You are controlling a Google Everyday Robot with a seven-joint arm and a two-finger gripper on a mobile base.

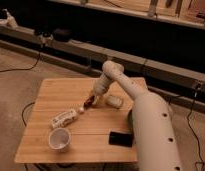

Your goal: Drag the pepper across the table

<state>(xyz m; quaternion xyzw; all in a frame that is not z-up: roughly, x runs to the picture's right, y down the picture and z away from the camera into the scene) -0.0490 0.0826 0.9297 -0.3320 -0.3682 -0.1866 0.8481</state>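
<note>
The pepper (88, 102) is small and dark red-brown. It lies on the light wooden table (53, 94) a little right of the middle. My gripper (94, 99) is down at the table, right against the pepper's right end. The arm reaches in from the lower right and bends over the table's far side. Part of the pepper is hidden by the gripper.
A pale sponge-like block (114, 101) lies just right of the gripper. A white bottle (64, 118) lies on its side to the front left, with a white cup (59, 139) in front of it. A flat black object (120, 138) lies near the front edge, beside my arm.
</note>
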